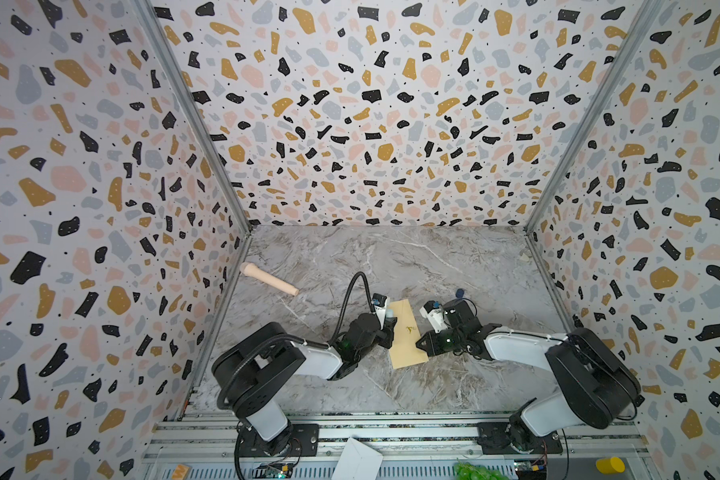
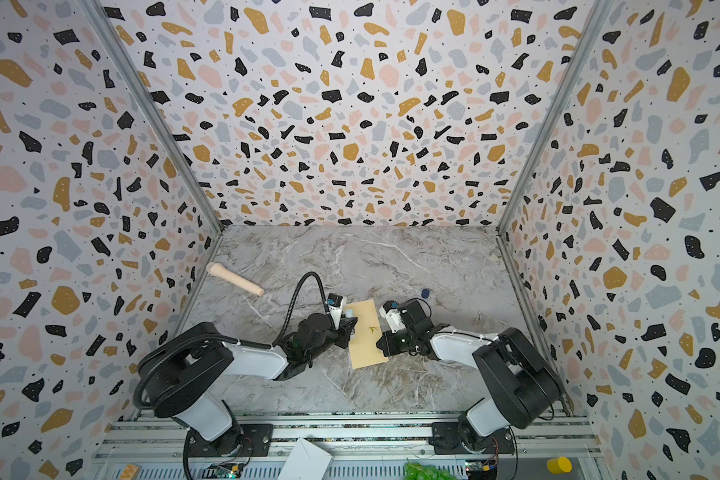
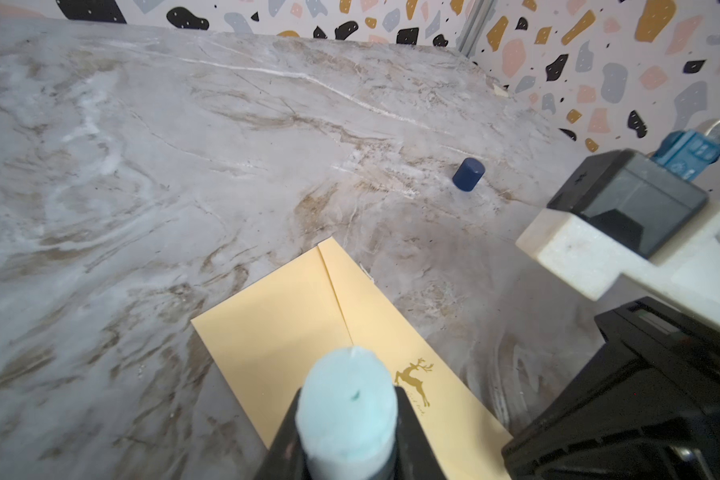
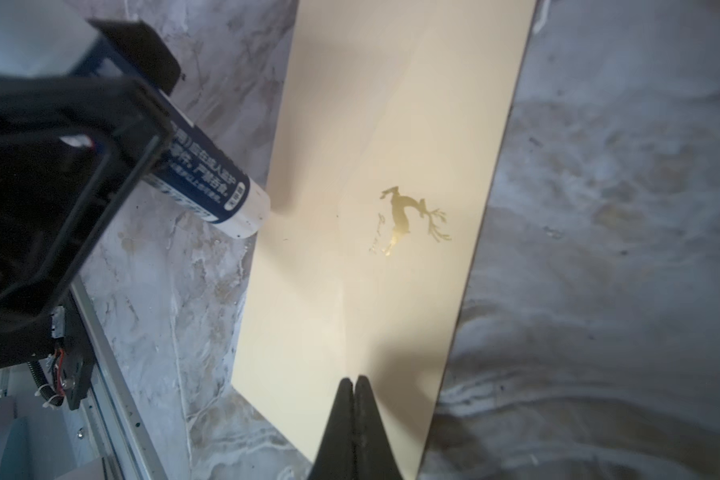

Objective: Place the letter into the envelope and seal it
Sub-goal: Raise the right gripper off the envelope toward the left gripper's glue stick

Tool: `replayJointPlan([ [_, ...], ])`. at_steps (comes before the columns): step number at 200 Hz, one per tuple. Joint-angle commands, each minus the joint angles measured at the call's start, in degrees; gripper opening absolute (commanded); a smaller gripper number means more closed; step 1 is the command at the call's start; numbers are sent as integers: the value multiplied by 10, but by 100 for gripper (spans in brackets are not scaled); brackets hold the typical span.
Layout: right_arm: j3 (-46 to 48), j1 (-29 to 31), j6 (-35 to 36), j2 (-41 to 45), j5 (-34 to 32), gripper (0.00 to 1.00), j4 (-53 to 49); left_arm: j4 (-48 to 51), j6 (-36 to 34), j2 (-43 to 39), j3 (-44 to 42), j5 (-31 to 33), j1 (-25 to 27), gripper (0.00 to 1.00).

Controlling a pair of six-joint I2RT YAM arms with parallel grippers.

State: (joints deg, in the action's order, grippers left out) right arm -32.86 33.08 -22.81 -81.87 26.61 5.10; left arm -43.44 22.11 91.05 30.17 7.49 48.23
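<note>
**Sealing step: envelope is sitting right between the two sets of fingers**

So the envelope [image 1: 406, 336] is lying flat on the marble surface [image 1: 391, 257]. Its long axis is running away from the robot's base toward the back wall, so it's crossing in front of both arms. No letter is showing anywhere. The flap looks folded down with the gold deer [image 4: 412, 216] facing up, so I'm guessing the letter is inside and we're at the glue-and-press part.

The left gripper [image 3: 348, 415] is pinching a glue stick [image 4: 208, 183], fingers clamped on the barrel. The white end is pointing across at the envelope's long edge; whether it's just beside it or touching, I can't tell. The blue cap [image 3: 468, 174] is sitting well beyond those fingers.

The right gripper [image 4: 354, 386] is hanging over the envelope with its fingers pressed together and nothing between them. The deer is lying just ahead of the tips. Whether they're touching the paper, I can't tell.

The right arm is nearer the flap, so I reckon any pressing falls to it. Both forearms are reaching in low, wrists angled down.
</note>
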Motion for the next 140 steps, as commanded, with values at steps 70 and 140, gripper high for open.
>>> replayJointPlan([
  [70,43,2,-72,332,82,65,175,8,115,-233,63,-179,-25,0],
  [140,62,27,-168,290,132,67,347,-49,204,-263,72,-233,-28,0],
])
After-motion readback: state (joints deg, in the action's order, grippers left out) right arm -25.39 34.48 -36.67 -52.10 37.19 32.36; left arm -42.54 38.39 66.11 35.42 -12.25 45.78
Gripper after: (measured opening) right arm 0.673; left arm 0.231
